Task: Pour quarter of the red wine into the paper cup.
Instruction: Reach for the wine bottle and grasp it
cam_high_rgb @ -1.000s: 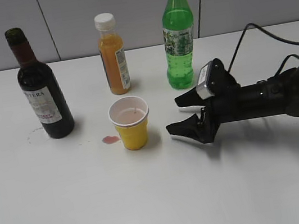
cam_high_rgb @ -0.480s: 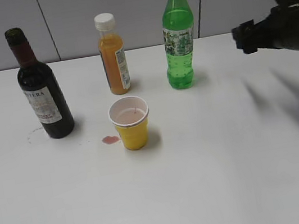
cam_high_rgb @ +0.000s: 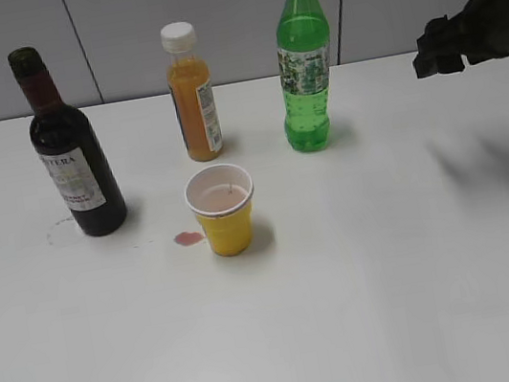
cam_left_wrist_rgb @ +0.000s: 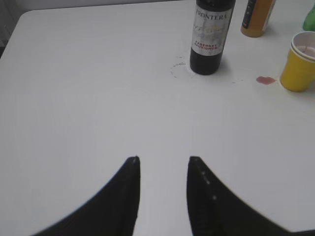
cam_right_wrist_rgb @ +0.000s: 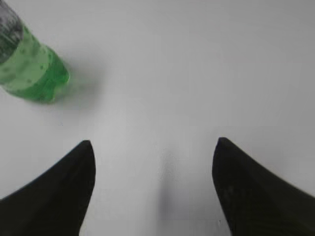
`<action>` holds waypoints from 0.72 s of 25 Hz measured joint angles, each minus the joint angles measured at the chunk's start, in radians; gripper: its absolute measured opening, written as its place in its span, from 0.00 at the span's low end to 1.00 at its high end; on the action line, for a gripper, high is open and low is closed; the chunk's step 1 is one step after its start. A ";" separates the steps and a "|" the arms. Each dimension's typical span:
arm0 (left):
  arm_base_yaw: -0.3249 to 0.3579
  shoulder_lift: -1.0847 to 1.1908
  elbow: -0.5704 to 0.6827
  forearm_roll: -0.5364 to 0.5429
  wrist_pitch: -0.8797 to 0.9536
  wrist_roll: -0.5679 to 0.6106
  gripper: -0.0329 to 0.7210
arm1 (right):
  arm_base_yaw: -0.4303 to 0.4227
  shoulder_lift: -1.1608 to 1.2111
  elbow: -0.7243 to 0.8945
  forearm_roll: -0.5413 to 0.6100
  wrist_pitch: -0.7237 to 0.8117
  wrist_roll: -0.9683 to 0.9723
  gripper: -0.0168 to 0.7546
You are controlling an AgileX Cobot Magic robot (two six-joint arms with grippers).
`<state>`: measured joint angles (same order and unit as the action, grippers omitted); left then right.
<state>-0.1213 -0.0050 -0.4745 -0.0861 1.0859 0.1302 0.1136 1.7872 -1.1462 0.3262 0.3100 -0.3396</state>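
Note:
The red wine bottle (cam_high_rgb: pixel 72 157) stands upright at the left of the white table, uncapped; it also shows in the left wrist view (cam_left_wrist_rgb: pixel 210 34). The yellow paper cup (cam_high_rgb: pixel 224 211) stands right of it with a little pale red liquid inside; it shows in the left wrist view (cam_left_wrist_rgb: pixel 299 69) too. A small red spill (cam_high_rgb: pixel 187 238) lies beside the cup. My right gripper (cam_right_wrist_rgb: pixel 153 147) is open and empty, raised at the far right, part of the arm (cam_high_rgb: pixel 479 15) showing in the exterior view. My left gripper (cam_left_wrist_rgb: pixel 162 161) is open and empty, well short of the wine bottle.
An orange juice bottle (cam_high_rgb: pixel 192 94) with a white cap and a green soda bottle (cam_high_rgb: pixel 303 62) stand behind the cup. The soda bottle's base shows in the right wrist view (cam_right_wrist_rgb: pixel 30 69). A faint ring mark (cam_left_wrist_rgb: pixel 179 69) lies beside the wine bottle.
My right arm has drawn back from beside the cup, rising up and to the far right. The bottles and cup have not moved.

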 joint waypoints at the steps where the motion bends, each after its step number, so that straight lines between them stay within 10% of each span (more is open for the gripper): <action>1: 0.000 0.000 0.000 0.000 0.000 0.000 0.36 | 0.000 0.000 -0.039 -0.125 0.091 0.076 0.75; 6: 0.000 0.000 0.000 0.000 0.000 0.000 0.36 | -0.013 0.013 -0.278 -0.579 0.559 0.457 0.75; 18: 0.000 0.000 0.000 0.000 0.001 0.000 0.36 | -0.054 -0.061 -0.404 -0.407 0.895 0.371 0.75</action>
<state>-0.1213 -0.0050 -0.4745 -0.0861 1.0868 0.1302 0.0595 1.7262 -1.5498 -0.0806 1.2046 0.0316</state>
